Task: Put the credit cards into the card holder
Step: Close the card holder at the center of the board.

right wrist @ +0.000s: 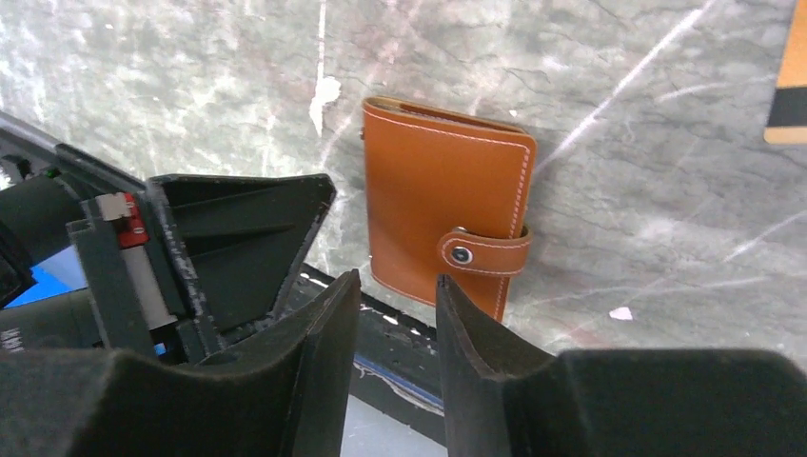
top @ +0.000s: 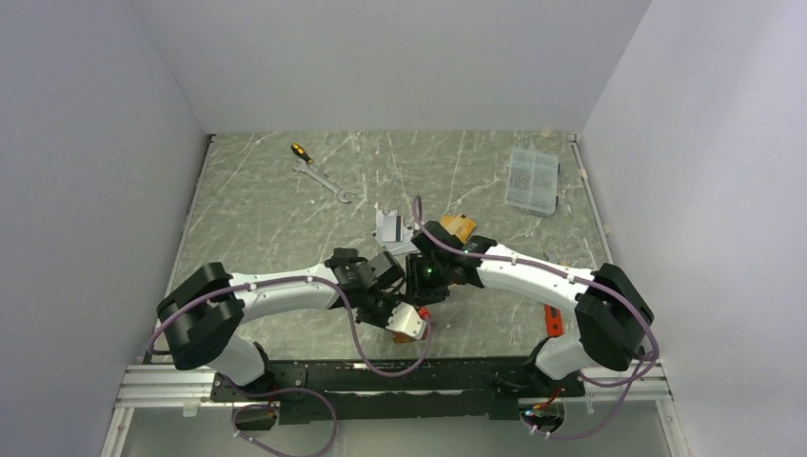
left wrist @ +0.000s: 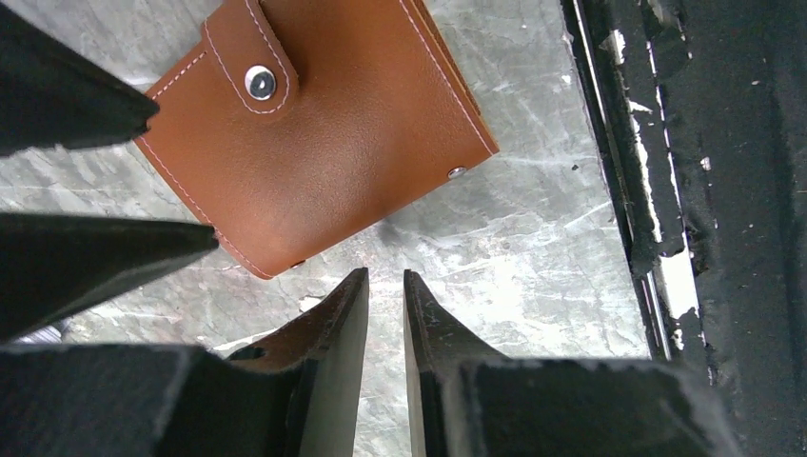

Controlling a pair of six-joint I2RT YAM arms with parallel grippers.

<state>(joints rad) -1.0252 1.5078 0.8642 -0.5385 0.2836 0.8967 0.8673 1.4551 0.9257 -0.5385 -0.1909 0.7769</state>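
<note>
Right tool (right wrist: 398, 286) hangs released, jaws a little apart with nothing between them. The left tool (left wrist: 385, 286) is the same: a narrow gap and empty.

Both point down at the wallet (right wrist: 442, 200), which lies flat on the tabletop (top: 266, 209) close to its near edge, between the two arms. It is folded shut, with the strap (right wrist: 485, 252) snapped across its open side.

From my right wrist camera the wallet sits just beyond the fingertips and slightly right of the gap. Its long axis runs away from me, with the fold on the left and the strap on the right. From the left wrist camera it lies ahead and off to the left of the tips, turned at an angle and clearly apart from them. I judge the right tool the nearer one and better lined up with it.

None of the cards are in yet. The gold card (top: 460, 227) and the grey cards (top: 388, 227) lie farther back on the tabletop, well apart from the wallet, with the gold one on the right arm's side.

As I read it, the strapped side faces away from the left tool, so unsnapping falls to the right tool while the left pins the fold.
</note>
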